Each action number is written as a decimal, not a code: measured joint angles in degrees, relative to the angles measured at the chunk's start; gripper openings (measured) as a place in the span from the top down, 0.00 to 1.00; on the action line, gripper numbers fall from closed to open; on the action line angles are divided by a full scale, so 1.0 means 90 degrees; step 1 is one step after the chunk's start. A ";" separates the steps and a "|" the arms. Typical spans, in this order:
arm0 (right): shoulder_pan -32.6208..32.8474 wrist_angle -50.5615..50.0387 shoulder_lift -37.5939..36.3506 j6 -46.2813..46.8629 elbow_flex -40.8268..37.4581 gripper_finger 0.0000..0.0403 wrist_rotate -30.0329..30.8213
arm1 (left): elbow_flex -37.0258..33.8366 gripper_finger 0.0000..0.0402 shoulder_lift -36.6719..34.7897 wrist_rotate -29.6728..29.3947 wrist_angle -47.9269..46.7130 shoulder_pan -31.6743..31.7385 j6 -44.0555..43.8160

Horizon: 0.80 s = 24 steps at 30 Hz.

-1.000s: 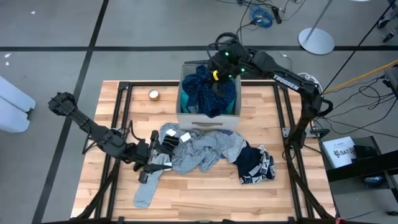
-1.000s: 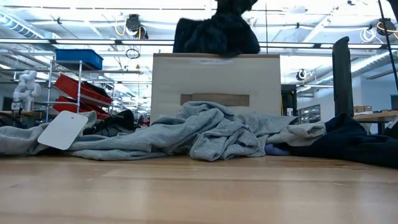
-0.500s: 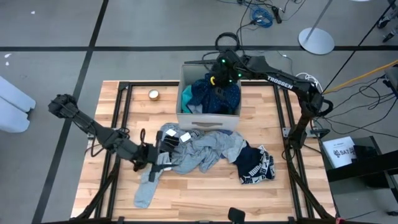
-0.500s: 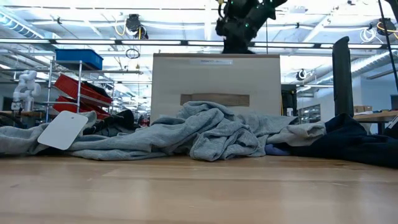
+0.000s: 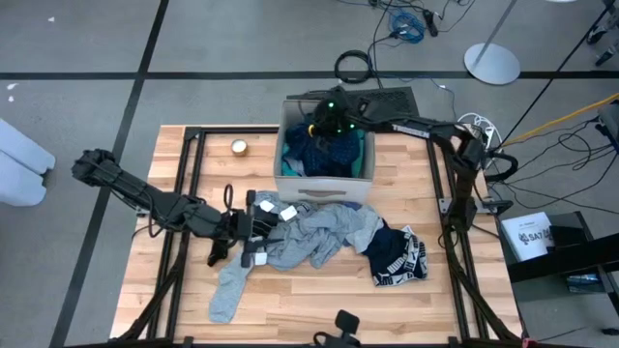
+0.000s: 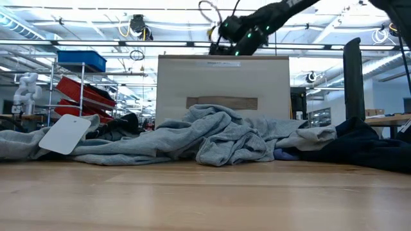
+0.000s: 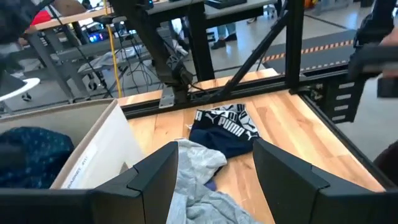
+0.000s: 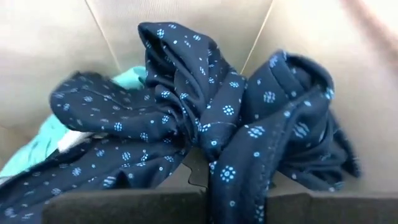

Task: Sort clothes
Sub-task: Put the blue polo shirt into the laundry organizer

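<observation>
A navy dotted garment [image 5: 324,150] lies bunched in the beige box [image 5: 324,186] on a turquoise one [image 8: 37,149]. My right gripper [image 5: 324,124] is over the box's far left part, just above its rim in the low view [image 6: 228,35], shut on the navy cloth. A grey pile [image 5: 319,232] lies in front of the box, with a black-and-white patterned garment [image 5: 397,256] at its right and a grey sock [image 5: 230,290] at its left. My left gripper [image 5: 253,227] is open at the pile's left edge, with grey cloth [image 7: 199,180] showing between its fingers. My right gripper has a fold of the navy dotted garment [image 8: 239,186] running up between its two fingers, which come from above into the box. How many layers it has, I cannot tell. The rest of the garment lies slack on the box's floor and on the turquoise cloth.
A white tag [image 6: 64,133] lies on the pile's left part. A small round object [image 5: 239,147] sits on the table left of the box. Black frame rails [image 5: 189,193] run along the table's left and right sides. Bare wood lies near the front edge.
My right gripper has gone down with the navy dotted garment, which hung above the box's rim and now lies inside the box. My left gripper has moved a little toward the table's right and far edge, closer to the grey pile.
</observation>
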 joint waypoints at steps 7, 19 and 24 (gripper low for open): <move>0.0034 -0.0084 0.0481 0.0159 -0.0001 0.94 0.0036 | 0.0001 0.46 0.0000 0.0122 0.0021 -0.0070 -0.0487; 0.0034 -0.0770 0.0519 0.0054 0.0005 0.86 0.0030 | 0.0001 0.46 0.0000 0.0122 0.0024 -0.0038 -0.0608; 0.0039 -0.1275 0.0536 -0.0015 0.0599 0.73 0.0016 | 0.0001 0.46 0.0000 0.0119 0.0029 0.0070 -0.0518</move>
